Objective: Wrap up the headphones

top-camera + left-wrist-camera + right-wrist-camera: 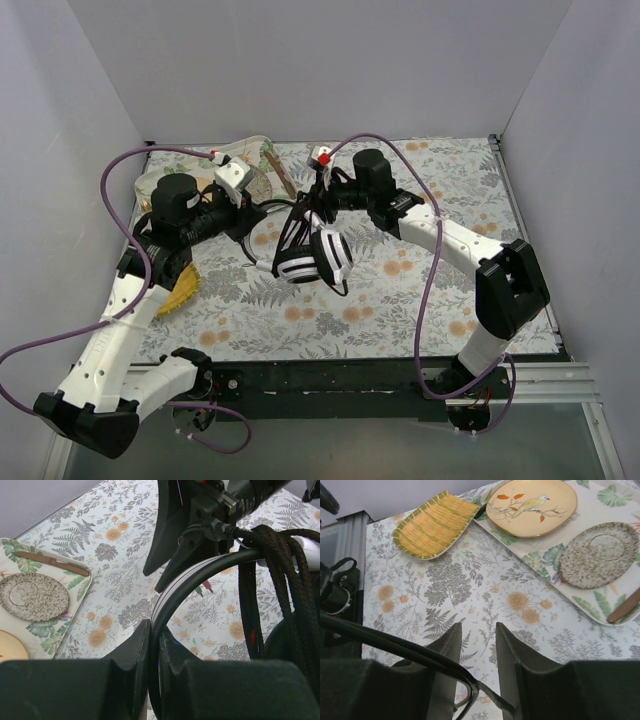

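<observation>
While hanging off the table (420, 300) between both arms, the headphones (312, 258) sit mid-table, clear of the cloth. Ear cups (299, 268) are round, white with black stripes, side by side and touching or nearly so. The headband (200, 572) is a thin black arc. The black braided cable (272, 580) is looped several times over the band, with the strands hanging down.

Both arms rise from the near edge with elbows out to the sides and forearms angled inward, so the wrists meet over the middle.

The left tool (154, 630) has its fingers pinched tight on the headband, with the band edge-on in the slot. The right tool (476, 630) has its fingers parted, and bare floral cloth shows through the gap. A thin black strand crosses in front of its left finger; I cannot tell if anything is gripped.

The band is on top with the cups hanging below, so the long axis is roughly up-down. From the left tool the arc climbs up and to the right toward the cable wraps.

Farther back on the left is a leaf-print tray (45, 630) with a speckled plate (32, 596). A yellow woven dish (432, 525) lies beside the tray.
</observation>
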